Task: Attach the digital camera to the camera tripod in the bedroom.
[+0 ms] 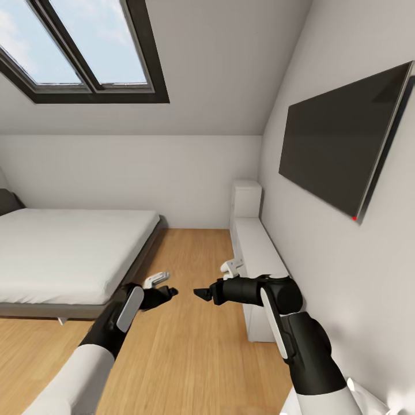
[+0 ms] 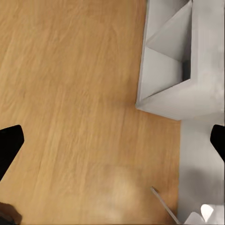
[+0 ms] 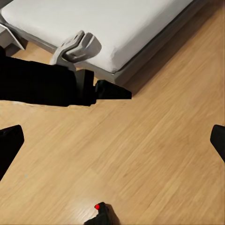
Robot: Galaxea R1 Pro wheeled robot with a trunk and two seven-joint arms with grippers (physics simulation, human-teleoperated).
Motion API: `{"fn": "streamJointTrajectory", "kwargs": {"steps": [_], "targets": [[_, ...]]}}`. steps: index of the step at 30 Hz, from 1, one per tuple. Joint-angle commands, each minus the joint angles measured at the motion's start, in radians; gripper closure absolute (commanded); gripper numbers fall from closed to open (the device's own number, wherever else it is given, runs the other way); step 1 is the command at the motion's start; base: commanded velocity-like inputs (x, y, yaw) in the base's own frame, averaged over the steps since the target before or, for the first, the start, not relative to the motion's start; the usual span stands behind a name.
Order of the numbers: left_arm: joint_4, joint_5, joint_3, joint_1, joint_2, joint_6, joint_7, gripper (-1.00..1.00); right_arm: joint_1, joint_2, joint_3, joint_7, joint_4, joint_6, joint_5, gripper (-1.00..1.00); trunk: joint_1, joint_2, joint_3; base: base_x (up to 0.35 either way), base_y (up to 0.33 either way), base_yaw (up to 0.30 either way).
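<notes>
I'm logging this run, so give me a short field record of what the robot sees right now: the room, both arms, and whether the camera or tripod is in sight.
room: bedroom, wood floor
bed: grey bed, head view's left
wall: dark screen at right
shelves: white unit below the screen
left gripper: open, empty
right gripper: open, empty
arms: tips facing each other above the floor
camera: likely the black, red-buttoned thing at right wrist view's bottom edge
tripod: not identifiable

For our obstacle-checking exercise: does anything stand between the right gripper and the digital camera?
Nothing visible does. The black, red-buttoned thing, likely the digital camera, has only bare floor toward the open right gripper; the left gripper hangs farther off.
</notes>
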Motion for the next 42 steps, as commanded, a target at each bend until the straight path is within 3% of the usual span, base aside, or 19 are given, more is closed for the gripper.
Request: {"fn": "streamJointTrajectory", "kwargs": {"steps": [1, 3, 13, 22, 23, 42], "targets": [[-0.018, 0.007, -0.001, -0.001, -0.009, 0.005, 0.01, -1.0, -0.001, 0.0, 0.0, 0.008, 0.0, 0.003, 0.01, -1.0, 0.0, -0.001, -0.001, 0.0, 0.0, 0.0], [-0.052, 0.006, -0.004, -0.003, -0.028, 0.014, 0.012, -1.0, -0.001, -0.001, 0.0, 0.007, 0.009, 0.003, 0.012, -1.0, 0.0, -0.001, -0.001, 0.0, 0.0, 0.0], [-0.077, 0.013, -0.007, -0.005, -0.06, 0.029, 0.012, -1.0, -0.001, -0.002, -0.001, 0.009, 0.024, 0.003, 0.012, -1.0, 0.0, -0.001, -0.001, 0.0, 0.0, 0.0], [-0.075, 0.013, -0.009, -0.005, -0.072, 0.03, 0.012, -1.0, -0.001, -0.001, -0.001, 0.007, 0.024, 0.003, 0.011, -1.0, 0.0, -0.001, -0.001, 0.0, 0.0, 0.0], [-0.074, 0.011, -0.01, -0.005, -0.097, 0.029, 0.014, -1.0, -0.001, -0.002, -0.006, 0.012, 0.024, 0.003, 0.009, -1.0, 0.004, -0.008, -0.004, 0.0, 0.0, 0.0], [-0.073, 0.005, -0.009, -0.006, -0.091, 0.028, 0.016, -1.0, -0.001, -0.004, -0.011, 0.014, 0.025, 0.003, 0.01, -1.0, 0.077, -0.141, -0.064, 0.0, 0.0, 0.0]]}}
